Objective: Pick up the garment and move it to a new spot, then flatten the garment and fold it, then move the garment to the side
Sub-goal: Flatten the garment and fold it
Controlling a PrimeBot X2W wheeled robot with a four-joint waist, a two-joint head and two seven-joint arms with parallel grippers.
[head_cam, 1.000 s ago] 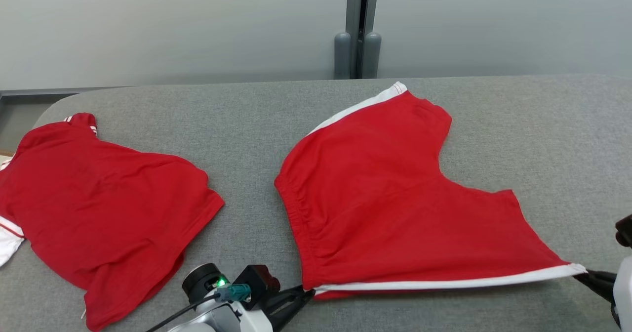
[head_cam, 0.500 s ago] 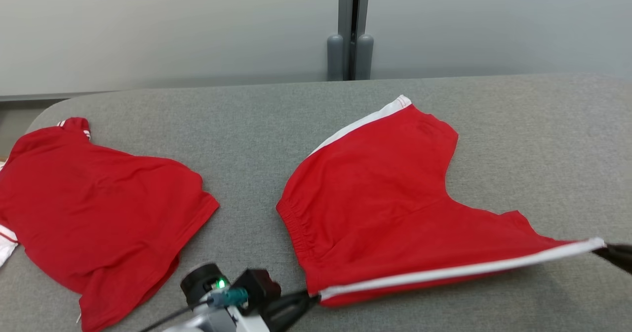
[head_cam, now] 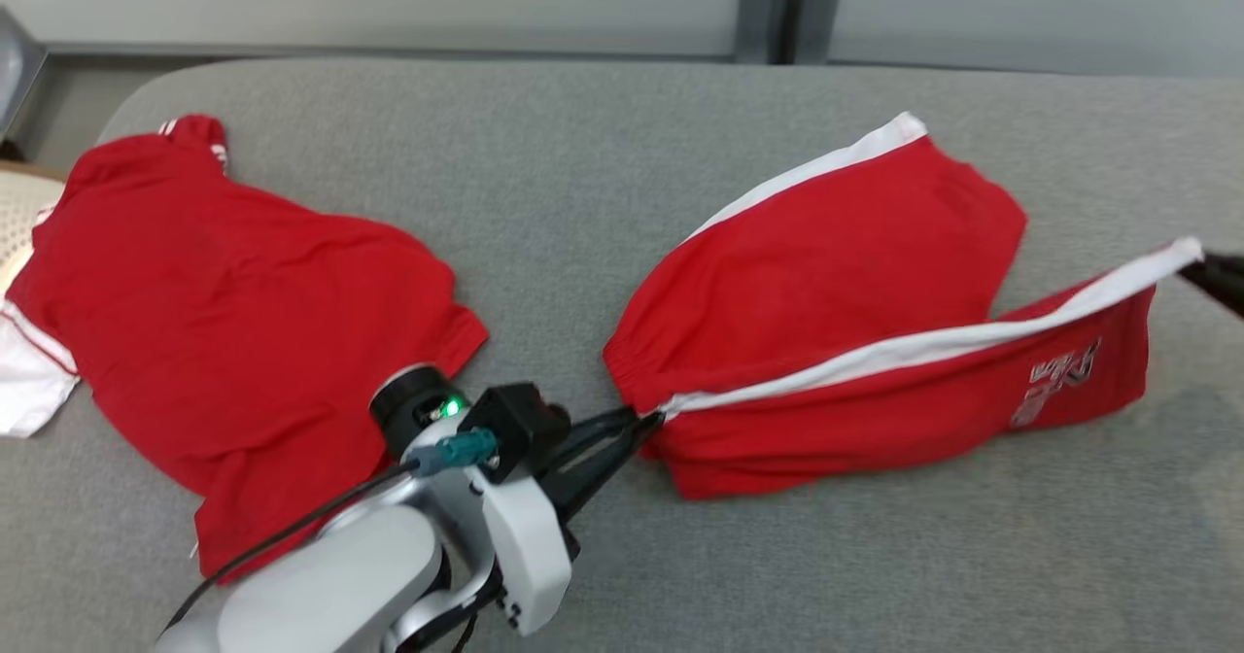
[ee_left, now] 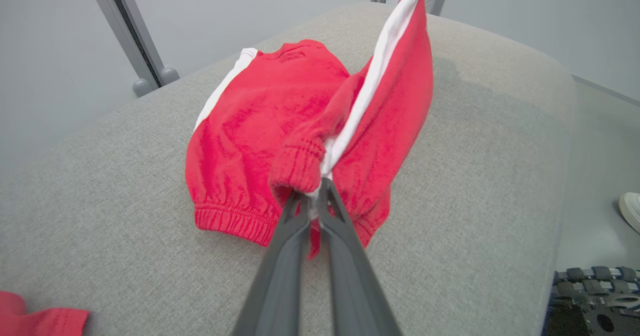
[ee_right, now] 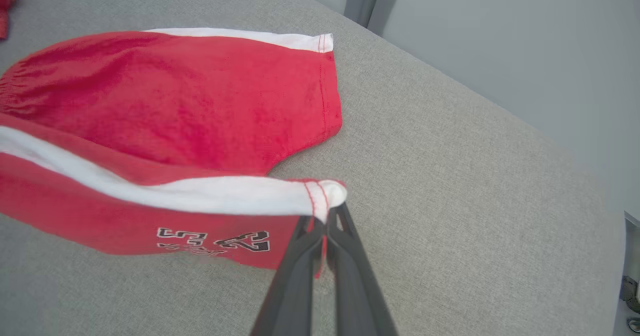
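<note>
The garment point(head_cam: 826, 274) is a pair of red shorts with white side stripes, lying right of centre on the grey table. Its near leg is lifted along the white stripe and hangs as a flap showing a dark printed number point(ee_right: 215, 240). My left gripper point(head_cam: 649, 420) is shut on the waistband end of that stripe point(ee_left: 316, 188). My right gripper point(head_cam: 1193, 262) is shut on the hem end of the stripe point(ee_right: 327, 201). The far leg point(ee_right: 200, 91) rests flat on the table.
A second red garment with white trim point(head_cam: 233, 303) lies spread at the table's left. The grey padded table point(head_cam: 583, 148) has a rounded far-left corner; a grey post point(head_cam: 789, 2) stands behind it. A shoe point(ee_left: 631, 208) and a piece of black ribbed machinery are off the table's end.
Both grippers have raised the near striped edge and carried it away from me over the shorts, so the printed underside now shows. The head camera has tilted down and shifted.
</note>
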